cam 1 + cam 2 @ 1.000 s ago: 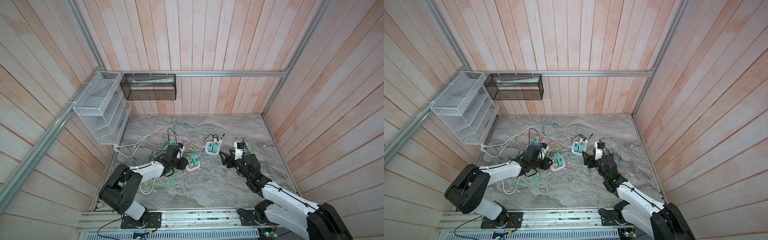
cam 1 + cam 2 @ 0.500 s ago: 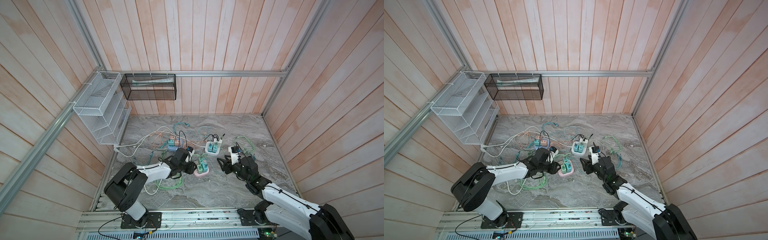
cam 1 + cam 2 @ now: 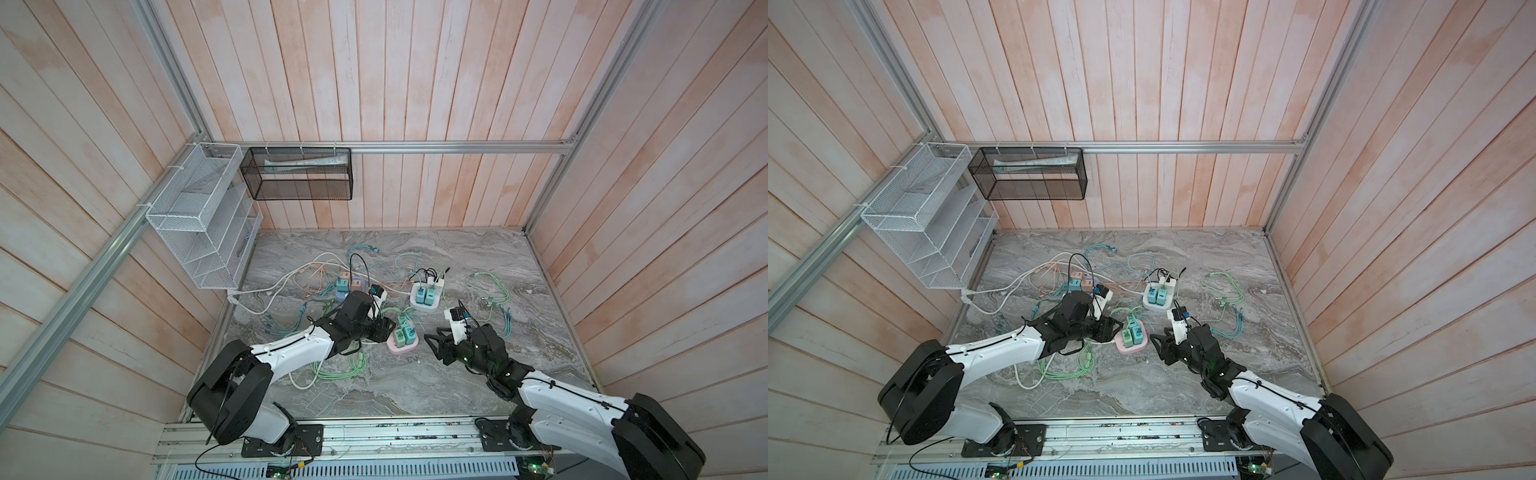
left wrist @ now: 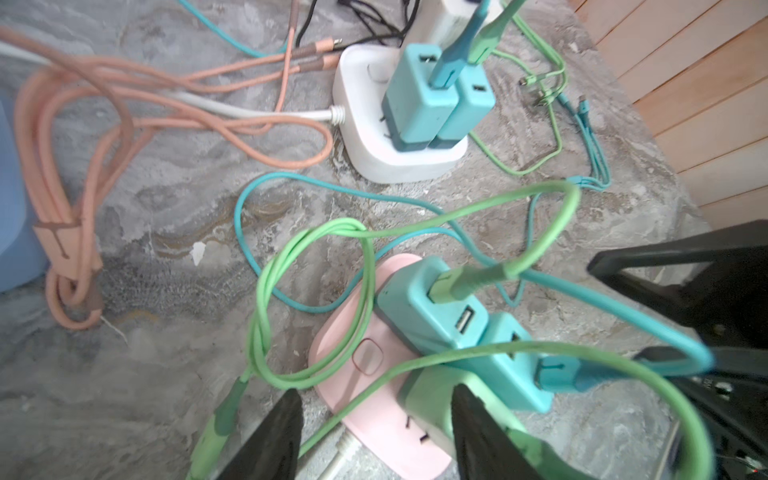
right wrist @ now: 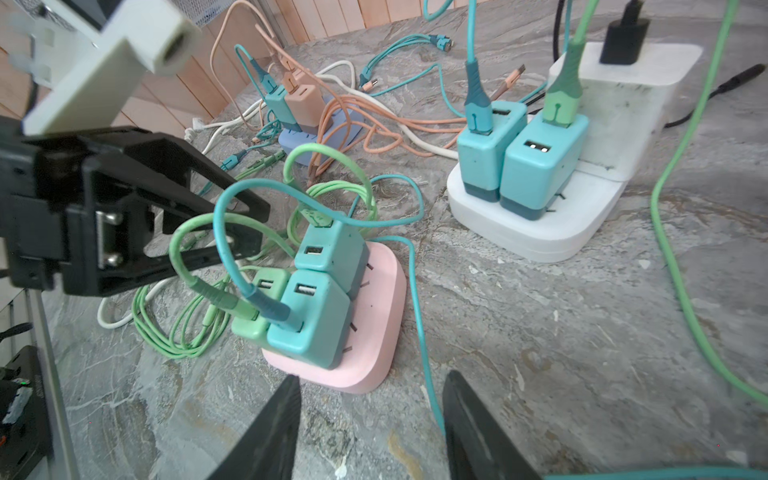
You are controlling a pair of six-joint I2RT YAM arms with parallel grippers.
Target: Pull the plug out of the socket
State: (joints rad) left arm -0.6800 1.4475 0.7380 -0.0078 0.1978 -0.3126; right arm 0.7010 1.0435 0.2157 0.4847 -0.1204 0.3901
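While my left gripper and right gripper hang open, I'd pinch the sides of the light, hard teal plug, three o'clock on the pink socket.

Pale pink wood-plank walls on three sides, grey marbled tabletop, white wire rack on left wall, black mesh basket hung off aluminium rail at back

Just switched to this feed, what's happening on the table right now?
The left pincer sits open at one end of the pink rounded power strip, by the light-green charger plug. The right pincer is open on the opposite side, just short of the strip, gripping nothing. That plug and two teal charger plugs all sit in the strip; none is out.
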